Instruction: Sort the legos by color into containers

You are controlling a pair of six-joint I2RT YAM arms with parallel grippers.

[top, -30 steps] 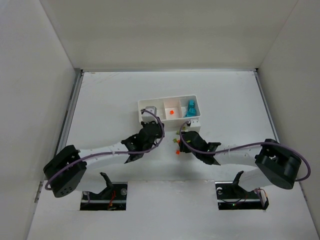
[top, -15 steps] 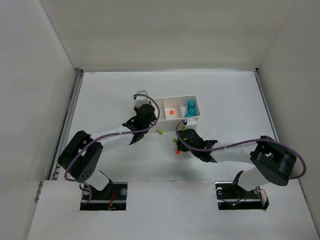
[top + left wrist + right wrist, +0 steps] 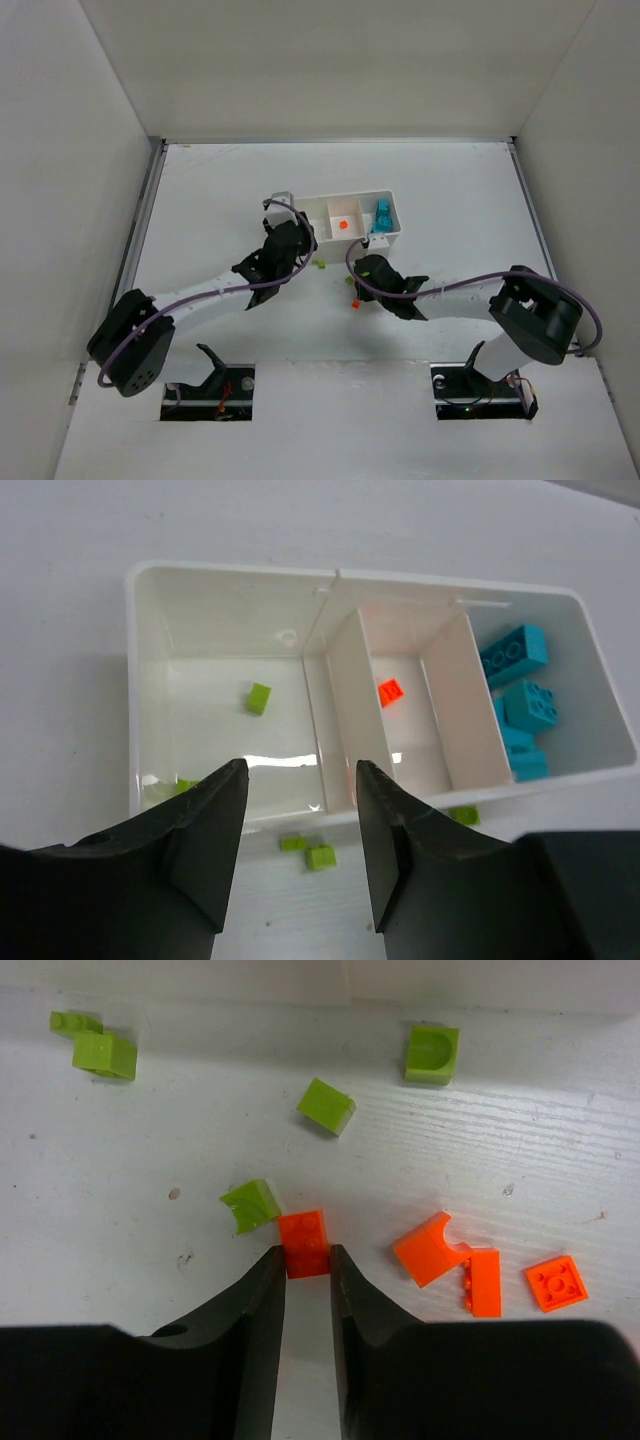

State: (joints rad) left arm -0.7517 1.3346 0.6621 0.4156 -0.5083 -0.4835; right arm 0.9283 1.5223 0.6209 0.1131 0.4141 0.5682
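Since the earlier frames the left gripper (image 3: 298, 780) has moved a little left and forward to the tray's near wall, its elbow swinging down and left. The right gripper (image 3: 304, 1256) has barely moved, staying down at the loose bricks. Note the left jaws: moderately apart, nothing between them, hanging above the near wall about where the left and middle compartments meet. Note the right jaws: narrow, a fingertip against each side of an orange brick (image 3: 303, 1240) that lies on the table (image 3: 200, 200).

Tray contents, as you read them in the left wrist view:
- **Left compartment:** one lime brick (image 3: 258, 697) on the floor, and a second lime bit (image 3: 170, 790) at the near-left corner, partly hidden by a finger.
- **Middle compartment:** a single orange piece (image 3: 391, 690).
- **Right compartment:** several teal bricks (image 3: 515, 655), crowded toward the divider on their left.

Table: loose lime bricks (image 3: 312, 854) lie just outside the tray's near wall. In the right wrist view you see a curved lime piece (image 3: 250, 1205) just beside the pinched brick's left corner, and more lime ones farther off. Three orange bricks (image 3: 437, 1248) lie close together to its right. The table is white and lightly scuffed. Plain white walls (image 3: 330, 70) enclose it on three sides.
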